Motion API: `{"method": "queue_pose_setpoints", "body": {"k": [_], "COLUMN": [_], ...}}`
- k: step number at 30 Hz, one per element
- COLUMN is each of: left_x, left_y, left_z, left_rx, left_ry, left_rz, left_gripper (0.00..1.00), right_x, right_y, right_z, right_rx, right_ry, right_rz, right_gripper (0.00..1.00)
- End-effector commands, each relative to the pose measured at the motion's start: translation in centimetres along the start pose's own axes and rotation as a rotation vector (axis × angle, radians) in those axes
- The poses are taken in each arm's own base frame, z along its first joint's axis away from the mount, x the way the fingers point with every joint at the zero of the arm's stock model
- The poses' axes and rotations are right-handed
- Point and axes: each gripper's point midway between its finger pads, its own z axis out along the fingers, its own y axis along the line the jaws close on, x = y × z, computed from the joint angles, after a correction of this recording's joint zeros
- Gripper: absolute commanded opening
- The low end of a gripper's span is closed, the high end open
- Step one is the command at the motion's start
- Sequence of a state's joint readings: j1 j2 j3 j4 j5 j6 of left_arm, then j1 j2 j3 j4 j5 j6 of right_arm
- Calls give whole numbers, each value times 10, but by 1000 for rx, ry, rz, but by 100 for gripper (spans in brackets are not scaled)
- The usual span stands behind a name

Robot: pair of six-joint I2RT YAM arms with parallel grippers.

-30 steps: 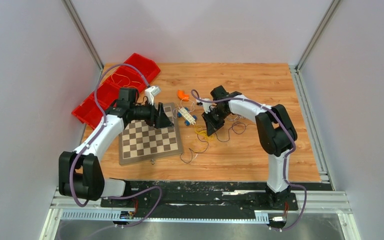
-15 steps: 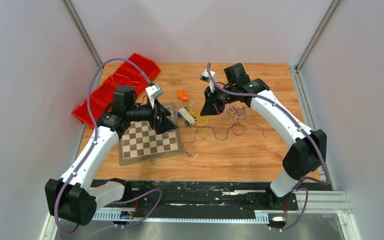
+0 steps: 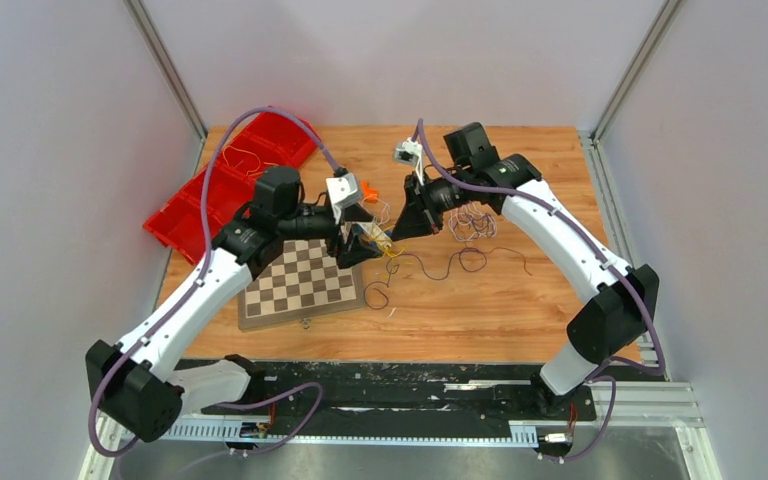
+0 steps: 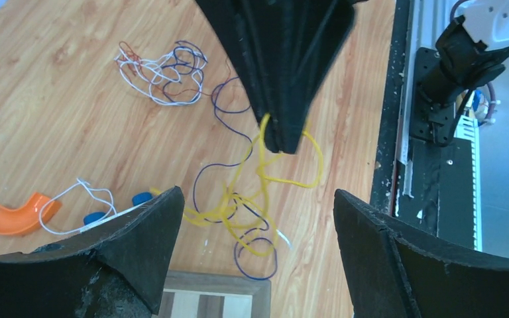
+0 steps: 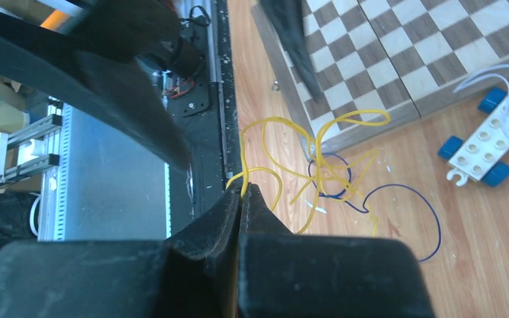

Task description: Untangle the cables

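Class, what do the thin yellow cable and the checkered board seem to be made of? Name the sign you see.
The thin yellow cable: likely plastic-coated wire, smooth; it lies in loose springy loops. The checkered board: apparently wood, matt; light and dark squares within a brown frame.

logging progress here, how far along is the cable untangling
Done: a white, red and purple bunch lies apart on the table. In hand: the right gripper is shut on the yellow cable; the left gripper hangs open over it. Left: yellow loops cross the dark blue cable by the chessboard corner.
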State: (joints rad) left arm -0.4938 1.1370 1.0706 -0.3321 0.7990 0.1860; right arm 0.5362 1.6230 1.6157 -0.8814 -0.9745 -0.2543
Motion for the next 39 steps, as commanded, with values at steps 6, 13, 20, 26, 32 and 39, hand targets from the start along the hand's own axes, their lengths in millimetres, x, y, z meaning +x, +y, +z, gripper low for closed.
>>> {"method": "queue_pose_setpoints", "body": {"k": [6, 13, 20, 26, 32, 39], "left_x": [44, 113, 129, 70, -23, -58], "left_y": [30, 46, 48, 34, 22, 36], "left_z": [44, 26, 9, -6, -25, -25], "left_rx": [-57, -131, -165, -120, -94, -143], "left_ry": [52, 84, 123, 13, -148, -232], "left_rz": [-179, -394, -428, -329, -304, -524], "left_gripper": [42, 18, 3, 0, 0, 0], "right_x": [-65, -112, -117, -100, -35, -21], "right_y": [56, 32, 26, 4, -31, -13], "right_z": [-50, -144, -177, -170, -108, -46], "right_rx": [-35, 195, 293, 317, 221, 124], "right_ry": [-169, -433, -522, -507, -348, -227], "right_rz": [-192, -218, -208, -143, 46, -9], "right_gripper": [0, 0, 0, 0, 37, 88]}}
